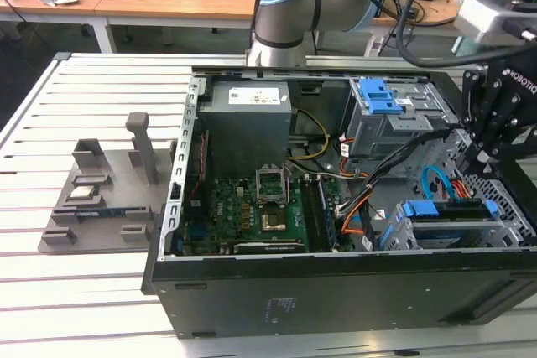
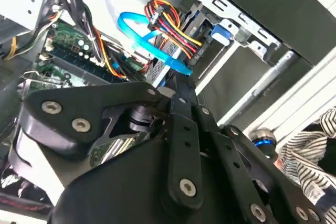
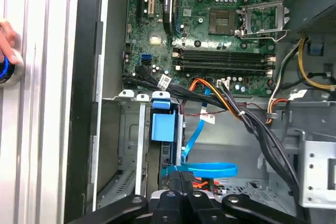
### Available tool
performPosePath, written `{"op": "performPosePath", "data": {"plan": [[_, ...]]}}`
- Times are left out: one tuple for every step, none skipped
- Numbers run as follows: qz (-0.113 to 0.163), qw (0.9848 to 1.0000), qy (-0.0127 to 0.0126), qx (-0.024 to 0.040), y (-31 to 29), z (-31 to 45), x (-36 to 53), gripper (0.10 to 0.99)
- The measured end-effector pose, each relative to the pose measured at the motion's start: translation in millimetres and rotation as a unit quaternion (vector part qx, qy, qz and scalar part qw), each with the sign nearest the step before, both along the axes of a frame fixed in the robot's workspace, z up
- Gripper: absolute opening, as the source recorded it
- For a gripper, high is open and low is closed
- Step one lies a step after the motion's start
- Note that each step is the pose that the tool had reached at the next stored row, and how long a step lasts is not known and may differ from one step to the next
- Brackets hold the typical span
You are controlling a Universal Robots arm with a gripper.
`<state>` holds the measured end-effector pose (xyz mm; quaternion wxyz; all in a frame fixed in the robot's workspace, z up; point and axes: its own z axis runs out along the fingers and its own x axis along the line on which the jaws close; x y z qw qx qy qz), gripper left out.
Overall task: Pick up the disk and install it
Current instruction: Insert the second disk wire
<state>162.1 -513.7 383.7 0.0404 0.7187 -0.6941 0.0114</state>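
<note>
Hanging over the drive-bay corner of the open computer case (image 1: 336,291), the gripper (image 1: 495,136) sits at the exterior view's right, low above the metal drive cage (image 1: 453,224) there. The case lies on its side on the slatted table (image 1: 75,90) with its panel off, which is why the motherboard (image 1: 252,207) and the bays are reachable from above.

The disk (image 1: 445,209) appears to sit already in the cage, standing on edge in its slot: its blue carrier bracket shows along the cage's upper edge in the exterior view, and in the first wrist view the blue end (image 3: 163,124) stands between the cage's metal rails, next to an empty slot. The silver body and label are hidden, so that it is fully seated is only a likely reading.

The gripper's fingers (image 3: 181,182) lie drawn together just beside the disk's rear end, with no gap showing between them, and nothing seems to be held; they look placed for pressing rather than grasping. A light-blue data cable (image 3: 207,169) loops just beyond the fingertips, and the bundle of coloured power wires (image 2: 170,27) hangs close by in the second wrist view.

A grey fixture (image 1: 105,194) rests near the table's far-left edge, right beside the case.
</note>
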Motion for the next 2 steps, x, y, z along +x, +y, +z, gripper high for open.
{"op": "performPosePath", "data": {"plan": [[0.000,1.0000,0.0000,-0.0001,0.1,5.4,0.0,0.106],[0.000,1.0000,0.0000,0.0001,0.2,9.1,0.0,0.106]]}}
